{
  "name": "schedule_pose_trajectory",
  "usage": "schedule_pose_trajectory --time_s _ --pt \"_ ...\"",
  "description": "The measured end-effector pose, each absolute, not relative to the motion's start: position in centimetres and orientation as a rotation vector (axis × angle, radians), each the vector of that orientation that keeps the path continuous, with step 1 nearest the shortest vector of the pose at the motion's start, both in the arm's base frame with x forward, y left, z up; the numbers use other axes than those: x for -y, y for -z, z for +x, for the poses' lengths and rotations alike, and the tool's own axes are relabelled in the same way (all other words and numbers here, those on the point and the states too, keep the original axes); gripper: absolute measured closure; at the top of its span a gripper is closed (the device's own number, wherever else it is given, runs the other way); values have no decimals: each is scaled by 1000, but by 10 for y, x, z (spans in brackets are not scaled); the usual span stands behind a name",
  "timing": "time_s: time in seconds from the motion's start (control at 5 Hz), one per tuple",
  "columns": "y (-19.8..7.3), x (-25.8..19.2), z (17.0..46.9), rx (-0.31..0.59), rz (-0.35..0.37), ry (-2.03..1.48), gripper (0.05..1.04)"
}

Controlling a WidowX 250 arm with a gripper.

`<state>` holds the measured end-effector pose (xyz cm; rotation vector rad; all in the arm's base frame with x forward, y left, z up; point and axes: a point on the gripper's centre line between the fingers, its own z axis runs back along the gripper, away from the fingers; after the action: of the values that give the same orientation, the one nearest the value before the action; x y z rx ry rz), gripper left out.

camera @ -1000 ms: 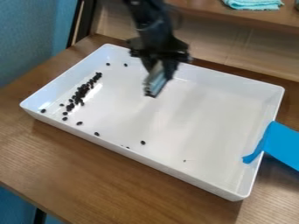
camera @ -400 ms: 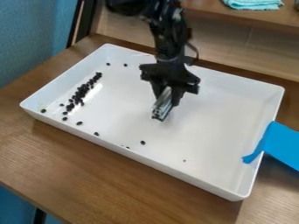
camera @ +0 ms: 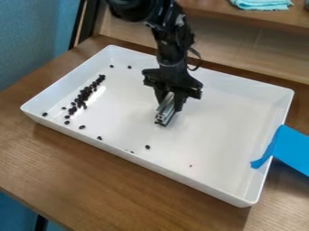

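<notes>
Black beans point(camera: 83, 95) lie streaked along the left of the white tray point(camera: 229, 119), none shifted. Right of them I, the gripper point(camera: 170, 102), have come down over the middle, bringing the metal bar point(camera: 163, 113) pinched in my fingers to, or near, the tray's floor; contact I cannot tell. My arm hangs steeply. Blue tape point(camera: 292, 148) crosses the right wall.

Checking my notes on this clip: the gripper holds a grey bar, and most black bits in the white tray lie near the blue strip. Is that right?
No: the camera view shows most black bits near the white tray end opposite the blue strip. The gripper does hold a grey bar.
</notes>
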<state>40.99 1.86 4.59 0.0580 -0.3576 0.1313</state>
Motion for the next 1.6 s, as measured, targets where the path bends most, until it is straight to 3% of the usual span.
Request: schedule_pose_trajectory --time_s 1.2,1.6 --pt "-40 -64 435 379 76 -206 694" --pt "-37 -118 423 387 100 -308 694"
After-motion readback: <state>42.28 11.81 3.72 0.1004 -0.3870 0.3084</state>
